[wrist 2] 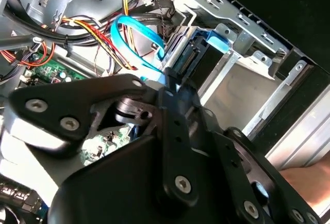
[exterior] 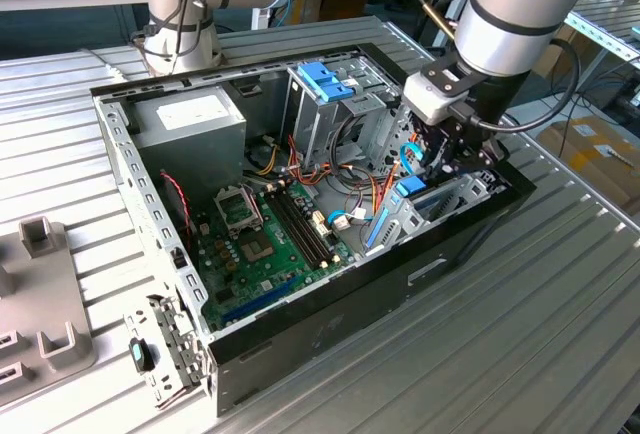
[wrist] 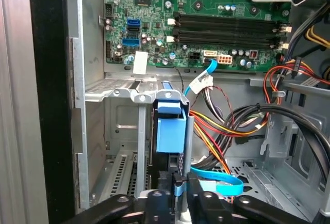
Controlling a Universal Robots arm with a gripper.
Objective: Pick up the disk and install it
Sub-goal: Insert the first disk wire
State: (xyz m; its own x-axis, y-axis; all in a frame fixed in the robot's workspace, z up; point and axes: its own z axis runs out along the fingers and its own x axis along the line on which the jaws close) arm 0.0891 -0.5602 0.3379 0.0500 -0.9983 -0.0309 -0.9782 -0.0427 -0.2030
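Right, arm (exterior: 520,14) is reaching down into the open case (exterior: 330,304) at the end toward the exterior view's right. Case lies on its side on the slatted desk (exterior: 520,354).

Disk (wrist: 170,131) stands on edge in the metal bay (wrist: 118,92), blue frame facing out, just beside the case's outer wall. In the exterior view it shows as a blue patch directly under the wrist.

Jaws are right at the disk's near end in both wrist views, with a sliver of blue between them. Can't tell whether they're clamped on it or just touching.

Blue cable (wrist: 221,185) loops loose just beside the disk, with a red/yellow/black wire bundle (wrist: 227,126) behind it. Board (exterior: 260,244) sits mid-case. Tall cage with blue bracket (exterior: 325,79) stands between the supply box (exterior: 190,119) and the arm.
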